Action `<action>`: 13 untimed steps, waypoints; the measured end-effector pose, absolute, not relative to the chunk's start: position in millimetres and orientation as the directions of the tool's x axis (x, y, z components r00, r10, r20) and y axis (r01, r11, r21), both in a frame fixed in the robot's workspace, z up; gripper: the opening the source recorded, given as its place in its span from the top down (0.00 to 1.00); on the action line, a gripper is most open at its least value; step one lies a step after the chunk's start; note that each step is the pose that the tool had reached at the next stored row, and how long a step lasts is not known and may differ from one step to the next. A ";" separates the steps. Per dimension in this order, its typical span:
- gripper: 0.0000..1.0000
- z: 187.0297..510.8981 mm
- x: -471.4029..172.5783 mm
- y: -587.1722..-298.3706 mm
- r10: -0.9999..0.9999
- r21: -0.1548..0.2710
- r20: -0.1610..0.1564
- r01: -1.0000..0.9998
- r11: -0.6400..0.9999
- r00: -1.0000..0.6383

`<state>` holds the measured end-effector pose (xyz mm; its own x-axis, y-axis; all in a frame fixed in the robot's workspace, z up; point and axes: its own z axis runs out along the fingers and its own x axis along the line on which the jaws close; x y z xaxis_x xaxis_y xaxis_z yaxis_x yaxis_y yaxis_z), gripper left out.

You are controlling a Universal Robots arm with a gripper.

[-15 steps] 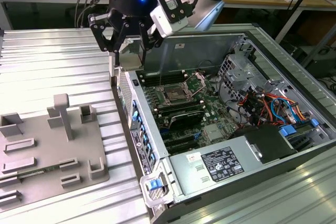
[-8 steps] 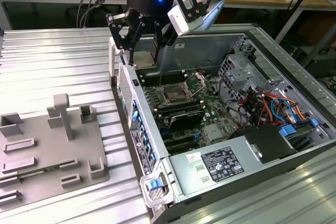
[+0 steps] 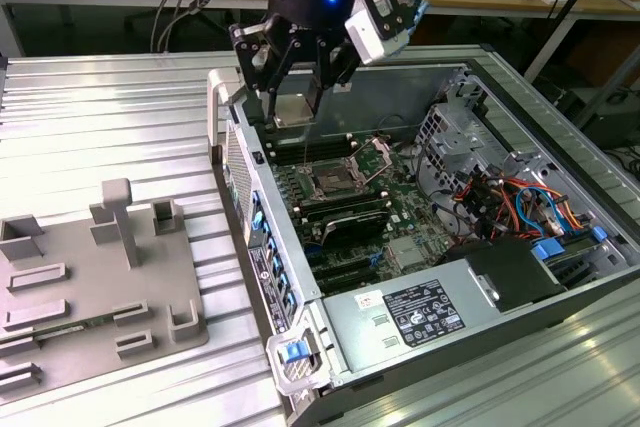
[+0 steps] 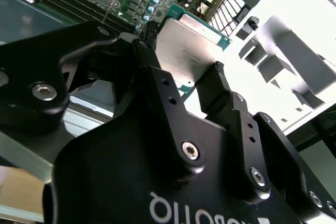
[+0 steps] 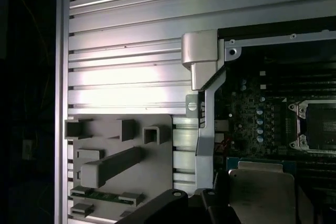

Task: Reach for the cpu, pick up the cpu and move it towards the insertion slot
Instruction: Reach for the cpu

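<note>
While the open computer case (image 3: 440, 237) sits on the ribbed metal worktop (image 3: 100, 117), its near wall and a grey corner handle (image 3: 218, 97) stand btwn the grey tray (image 3: 90, 287) and the green motherboard (image 3: 370, 207). Tray lies on the exterior view's left, well apart from the case, w/ upright grey blocks on it. Inside the case: long black memory slots (image 3: 345, 215) either side of the insertion slot (image 3: 330, 184), a small grey heatsink (image 3: 407, 252), a bundle of red, blue and orange cables (image 3: 505, 202) to the exterior view's right, and a silver power supply box (image 3: 400, 312) nearest the camera.

Pincer (image 3: 292, 102) hangs over the case's far-left corner, above the board, fingers closed onto the cpu (image 3: 292, 110). In the second wrist view the black fingers (image 4: 218, 85) clamp the cpu (image 4: 191, 51) by opposite edges, its silvery top facing the camera, chip held clear of the board. Insertion slot is nearby but apart, lower and toward the exterior view's right of the chip; dark centre, shiny frame.

In the first wrist view the cpu (image 5: 260, 195) is cut off at the frame edge and the insertion slot (image 5: 315, 127) is cropped too. Whether the slot's hinged plate is up: can't tell.
</note>
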<state>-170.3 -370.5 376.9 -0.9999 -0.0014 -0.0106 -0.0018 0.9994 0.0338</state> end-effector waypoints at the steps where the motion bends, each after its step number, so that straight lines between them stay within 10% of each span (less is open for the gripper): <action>1: 0.45 376.8 -168.6 -370.3 -0.001 0.034 -0.011 -0.002 0.999 -1.000; 13: 0.45 373.3 -133.3 -363.3 -0.001 0.034 -0.011 -0.002 0.999 -1.000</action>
